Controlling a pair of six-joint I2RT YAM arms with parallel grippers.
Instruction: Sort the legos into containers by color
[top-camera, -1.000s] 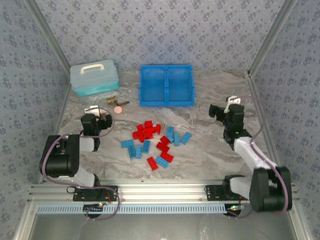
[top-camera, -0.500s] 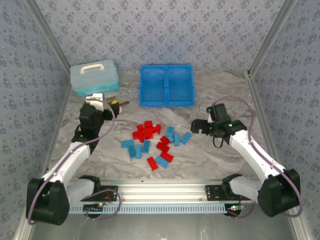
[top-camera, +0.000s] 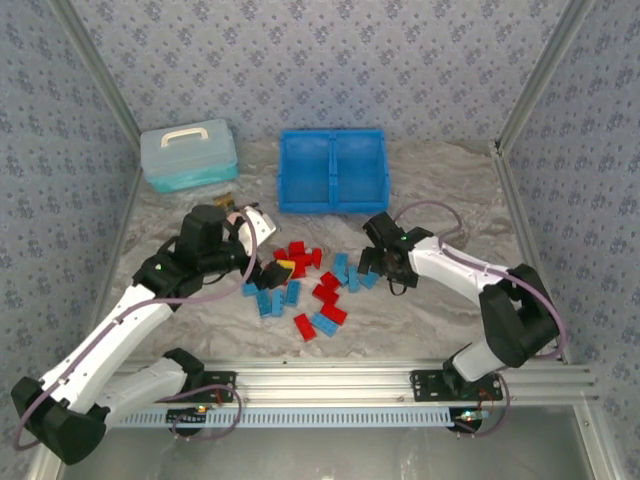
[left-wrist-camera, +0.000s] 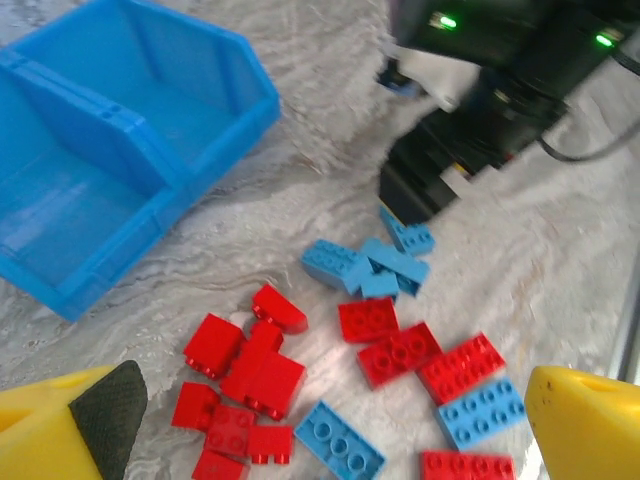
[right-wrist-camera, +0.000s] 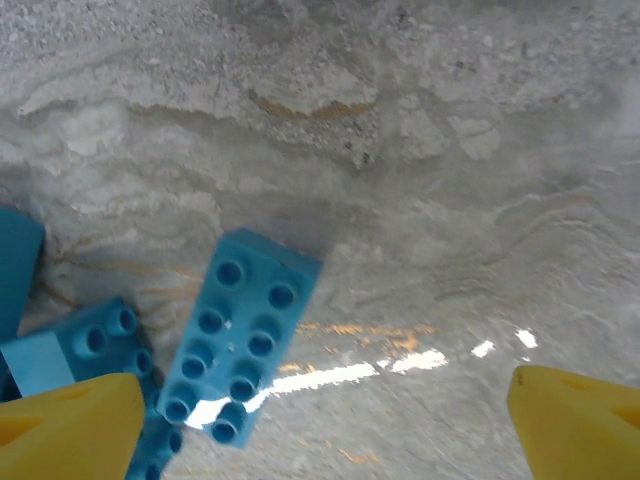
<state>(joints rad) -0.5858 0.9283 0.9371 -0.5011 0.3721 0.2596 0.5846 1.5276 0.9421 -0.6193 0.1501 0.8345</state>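
Legos (top-camera: 305, 285) all lie loose in a mixed pile at centre, and both halves of the blue bin (top-camera: 333, 208) at twelve o'clock are bare, so I judge nothing sorted yet. My left claw (top-camera: 275, 270) hangs spread over the pile's nine o'clock side. My right claw (top-camera: 372, 268), spread too, straddles a blue brick (right-wrist-camera: 240, 335) at three o'clock without pinching it.

- The top camera looks down from above and behind the arm bases, taking in the whole table (top-camera: 440, 190).
- The left wrist camera rides high, looking forward and down past the left fingers (left-wrist-camera: 60, 430) at the bricks (left-wrist-camera: 400, 355), bin (left-wrist-camera: 250, 95) and right arm (left-wrist-camera: 500, 90).
- The right wrist camera faces almost straight down, very near the table, between the right fingers (right-wrist-camera: 70, 420).
- All three share the bricks; top and left wrist share the bin.
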